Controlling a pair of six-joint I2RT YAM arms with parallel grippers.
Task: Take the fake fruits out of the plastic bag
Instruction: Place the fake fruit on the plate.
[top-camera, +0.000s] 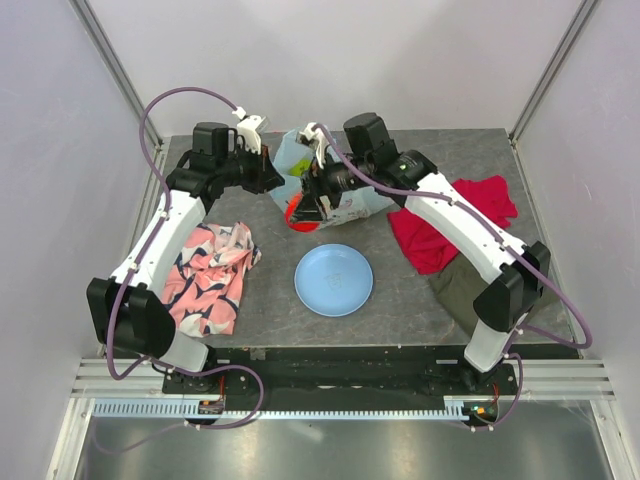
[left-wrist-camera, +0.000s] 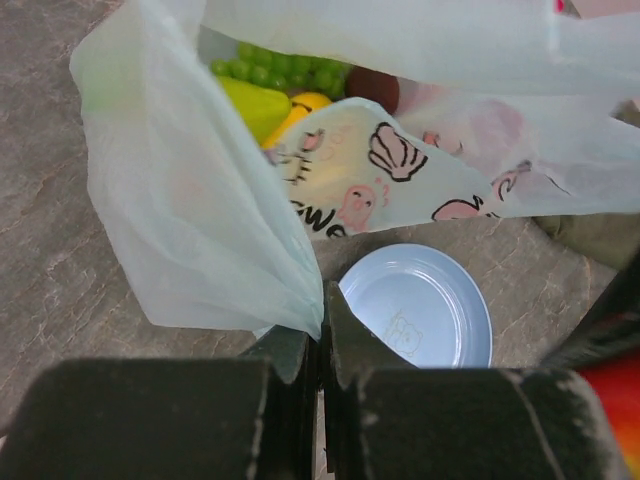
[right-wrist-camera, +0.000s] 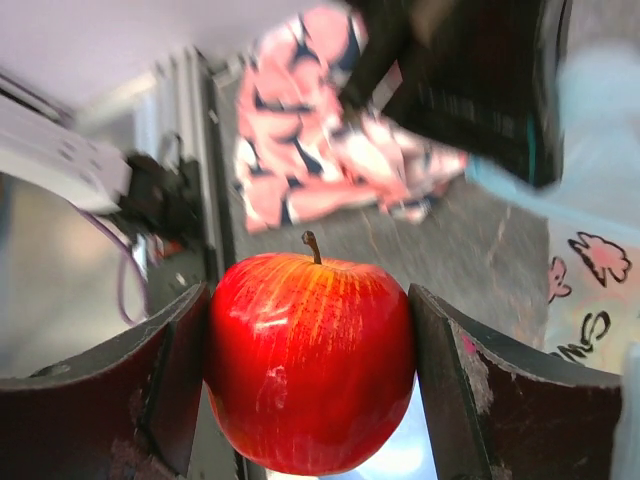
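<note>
Nearest the bases lies the blue plate (top-camera: 334, 280) on the tabletop (top-camera: 410, 292), just this side of the red apple (right-wrist-camera: 312, 365), which the right jaws clamp, spread wide. Meanwhile the left jaws, pinched shut on the rim of the plastic bag (left-wrist-camera: 190, 200), hold its mouth up; farther in sit grapes (left-wrist-camera: 285, 68), pear (left-wrist-camera: 255, 105), banana (left-wrist-camera: 306, 102), plum (left-wrist-camera: 372, 88).

Robot lab cell: white walls (top-camera: 350, 60), alu frame (top-camera: 330, 409), grey tabletop (top-camera: 410, 305).

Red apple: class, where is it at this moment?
In the right wrist view the red apple sits gripped in the right pincer; from above it is at the plastic bag's near-left edge, beyond the light-blue plate.
</note>
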